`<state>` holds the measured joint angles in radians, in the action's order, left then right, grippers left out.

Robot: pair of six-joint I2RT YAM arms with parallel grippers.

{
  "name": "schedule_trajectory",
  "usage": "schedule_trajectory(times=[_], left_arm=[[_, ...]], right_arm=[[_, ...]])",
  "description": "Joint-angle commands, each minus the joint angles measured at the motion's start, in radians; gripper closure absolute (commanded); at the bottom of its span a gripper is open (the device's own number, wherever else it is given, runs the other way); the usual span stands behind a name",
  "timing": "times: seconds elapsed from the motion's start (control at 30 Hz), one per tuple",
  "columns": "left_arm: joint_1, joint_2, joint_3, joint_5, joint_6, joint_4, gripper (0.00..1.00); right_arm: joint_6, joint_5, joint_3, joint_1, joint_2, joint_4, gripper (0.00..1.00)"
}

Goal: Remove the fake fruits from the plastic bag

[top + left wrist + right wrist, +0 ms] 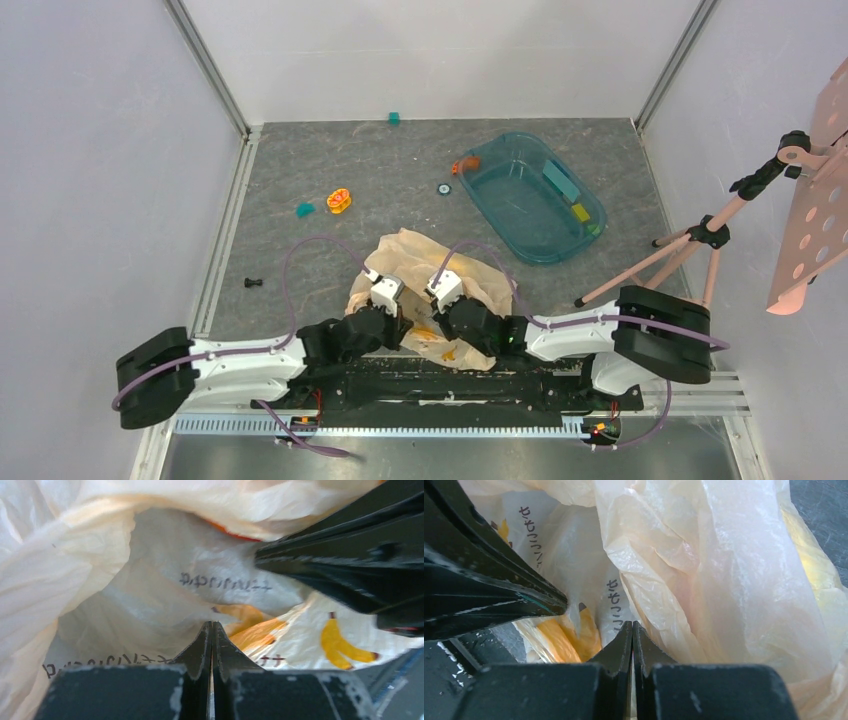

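The left end effector [212,626] and right end effector [632,625] are closed.

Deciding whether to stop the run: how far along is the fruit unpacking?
Done: nothing yet; no fruit shows outside the plastic bag. In hand: left fingers and right fingers are shut at the bag's near end; a pinch on the film isn't clear. Left: every fruit, one yellowish shape showing faintly through the film.

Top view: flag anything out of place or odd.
Small toys lie scattered outside the teal tub: a ring toy, a teal block by the far wall, a black piece at left. The plastic bag is crumpled.
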<state>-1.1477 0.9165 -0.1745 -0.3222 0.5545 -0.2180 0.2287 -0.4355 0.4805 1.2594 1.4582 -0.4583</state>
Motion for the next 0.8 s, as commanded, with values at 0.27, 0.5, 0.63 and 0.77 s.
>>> schedule_trajectory(times=[0.27, 0.5, 0.63, 0.77], left_arm=[[-0.016, 0.245, -0.039, -0.078, 0.099, -0.106, 0.98], [-0.017, 0.233, -0.031, -0.085, 0.092, -0.098, 0.98], [-0.017, 0.227, -0.026, -0.085, 0.094, -0.092, 0.98], [-0.017, 0.212, -0.016, -0.092, 0.098, -0.083, 0.98]], right_arm=[[-0.068, -0.295, 0.062, 0.009, -0.04, 0.036, 0.99], [-0.118, -0.32, 0.102, -0.034, -0.059, 0.08, 0.97], [-0.133, -0.257, 0.127, -0.11, -0.066, 0.112, 0.91], [-0.152, -0.136, 0.153, -0.206, -0.068, 0.149, 0.83]])
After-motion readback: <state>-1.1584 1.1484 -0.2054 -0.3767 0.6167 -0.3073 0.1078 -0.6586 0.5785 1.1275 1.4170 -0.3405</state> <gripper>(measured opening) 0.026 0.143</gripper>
